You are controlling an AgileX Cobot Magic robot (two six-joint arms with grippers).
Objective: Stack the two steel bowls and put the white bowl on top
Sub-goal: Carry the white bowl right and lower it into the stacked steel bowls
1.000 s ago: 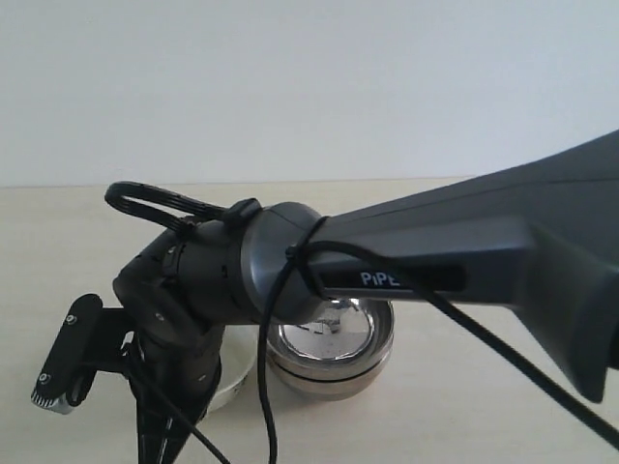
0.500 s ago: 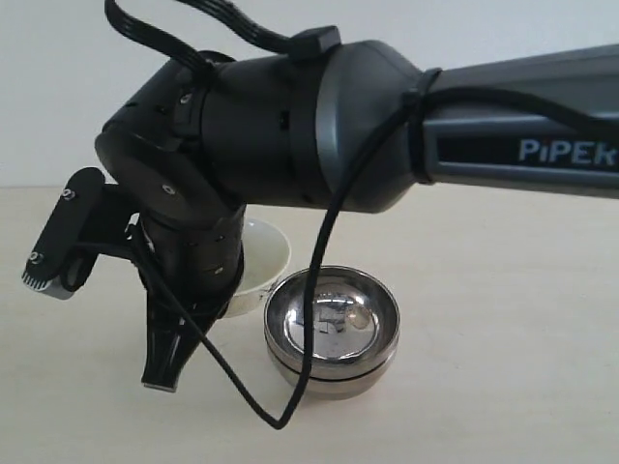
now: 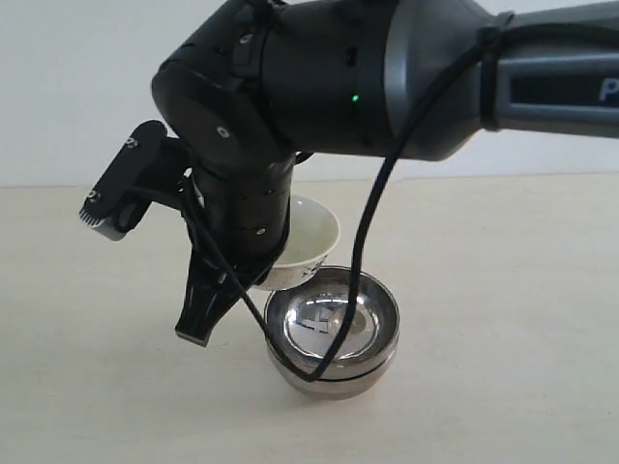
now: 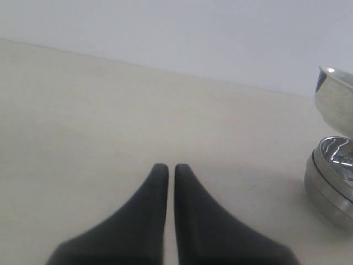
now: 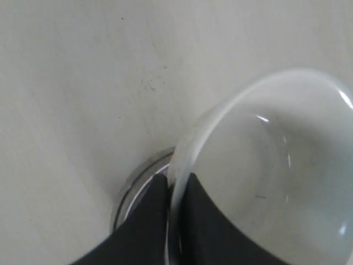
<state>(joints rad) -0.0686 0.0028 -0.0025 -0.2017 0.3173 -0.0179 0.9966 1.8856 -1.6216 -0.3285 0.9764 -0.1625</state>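
Note:
The two steel bowls sit nested on the table, the inner one mirror-bright; the left wrist view shows them at its edge. The white bowl hangs tilted in the air, just above and behind the stack's left rim. My right gripper is shut on the white bowl's rim, one finger inside and one outside, with a steel rim showing below. Its dark fingers point down in the exterior view. My left gripper is shut on nothing, well above bare table to one side of the stack.
The pale table runs to a white wall behind. The right arm's thick body and its cable fill the upper exterior view and hang across the steel stack.
The right arm has risen and shifted right, lifting the white bowl off the table beside the steel stack and carrying it up toward the stack's rim.

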